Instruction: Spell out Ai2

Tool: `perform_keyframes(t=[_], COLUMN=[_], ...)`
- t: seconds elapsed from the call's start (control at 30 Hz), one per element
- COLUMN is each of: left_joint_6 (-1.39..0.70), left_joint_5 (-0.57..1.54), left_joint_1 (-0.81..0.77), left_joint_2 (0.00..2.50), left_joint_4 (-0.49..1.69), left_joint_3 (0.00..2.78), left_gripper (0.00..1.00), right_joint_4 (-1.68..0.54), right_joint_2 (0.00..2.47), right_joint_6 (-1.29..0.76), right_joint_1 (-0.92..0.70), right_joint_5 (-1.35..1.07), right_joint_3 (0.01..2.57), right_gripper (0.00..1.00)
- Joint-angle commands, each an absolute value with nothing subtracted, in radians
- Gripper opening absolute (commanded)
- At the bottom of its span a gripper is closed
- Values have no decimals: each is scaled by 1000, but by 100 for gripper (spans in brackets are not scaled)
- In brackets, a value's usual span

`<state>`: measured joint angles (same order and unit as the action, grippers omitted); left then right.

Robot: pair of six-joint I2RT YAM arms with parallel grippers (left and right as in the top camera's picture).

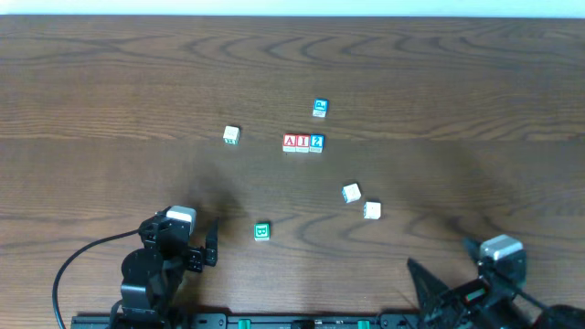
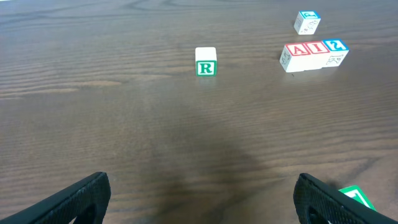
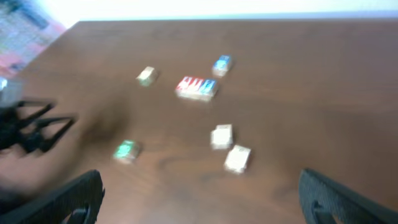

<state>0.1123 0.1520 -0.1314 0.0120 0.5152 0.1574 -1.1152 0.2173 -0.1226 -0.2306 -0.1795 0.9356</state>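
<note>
Three small letter blocks stand touching in a row at the table's middle: a red A (image 1: 290,142), a red I (image 1: 303,142) and a blue 2 (image 1: 316,142). The row also shows in the left wrist view (image 2: 313,54) and, blurred, in the right wrist view (image 3: 196,88). My left gripper (image 1: 203,245) is open and empty near the front left edge. My right gripper (image 1: 448,279) is open and empty at the front right.
Loose blocks lie around: a blue one (image 1: 320,108) behind the row, a green R block (image 1: 231,135) to its left, a green block (image 1: 262,231) near my left gripper, and two white ones (image 1: 351,193) (image 1: 372,210) at front right.
</note>
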Motion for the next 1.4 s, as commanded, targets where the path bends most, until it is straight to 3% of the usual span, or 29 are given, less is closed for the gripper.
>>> perform_keyframes(t=[0.0, 0.23, 0.6, 1.37], left_joint_6=[123, 123, 123, 123], left_joint_5=[142, 142, 142, 142], left_joint_1=[-128, -128, -128, -128], left_joint_2=[4, 4, 4, 4], left_joint_4=[512, 512, 512, 512], left_joint_3=[141, 141, 141, 141], left_gripper=[96, 95, 95, 95], right_joint_4=[-1062, -974, -953, -925], right_joint_2=[120, 5, 6, 6], right_joint_6=[93, 331, 337, 337], right_joint_1=[-163, -112, -113, -113], right_joint_5=[-138, -138, -169, -168], right_joint_3=[857, 635, 292, 260], right_gripper=[99, 99, 99, 99])
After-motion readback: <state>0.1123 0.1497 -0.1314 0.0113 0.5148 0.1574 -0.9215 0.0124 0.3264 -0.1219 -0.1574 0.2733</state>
